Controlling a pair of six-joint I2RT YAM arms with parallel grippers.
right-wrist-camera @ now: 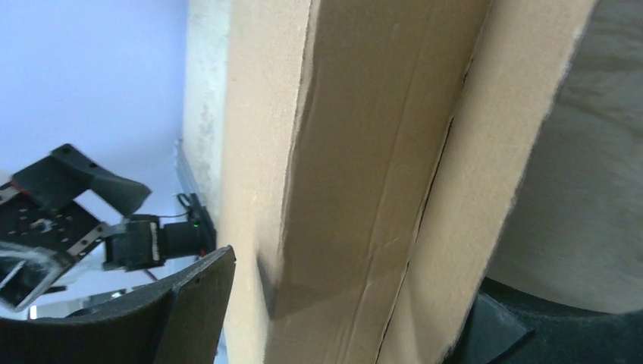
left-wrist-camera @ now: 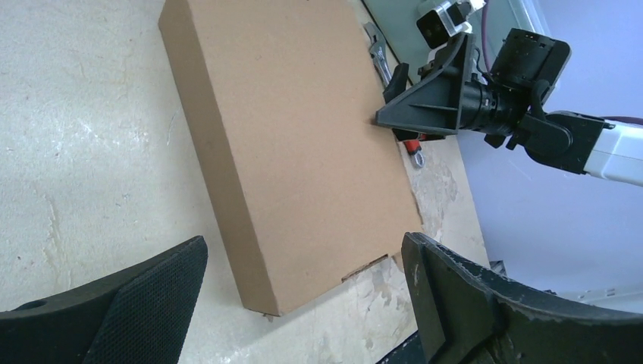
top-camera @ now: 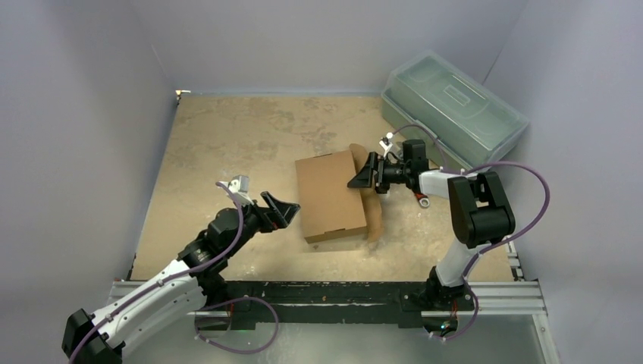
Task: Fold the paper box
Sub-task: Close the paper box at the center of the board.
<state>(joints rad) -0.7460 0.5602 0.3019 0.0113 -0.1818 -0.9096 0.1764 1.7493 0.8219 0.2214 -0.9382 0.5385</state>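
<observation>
The paper box (top-camera: pixel 330 197) lies folded into a shallow brown shape in the middle of the table, with a loose flap (top-camera: pixel 373 216) sticking out along its right side. My left gripper (top-camera: pixel 277 208) hovers open just left of the box, touching nothing. In the left wrist view the box (left-wrist-camera: pixel 288 129) lies ahead of the left gripper (left-wrist-camera: pixel 303 250). My right gripper (top-camera: pixel 362 174) is at the box's far right edge. In the right wrist view the right gripper (right-wrist-camera: pixel 356 288) stands wide, straddling the box's edge (right-wrist-camera: pixel 364 152) and flap (right-wrist-camera: pixel 493 152).
A translucent grey-green toolbox (top-camera: pixel 455 106) stands at the back right, close behind the right arm. A small metal tool with a red part (top-camera: pixel 421 199) lies on the table right of the box. Grey walls enclose the table on three sides.
</observation>
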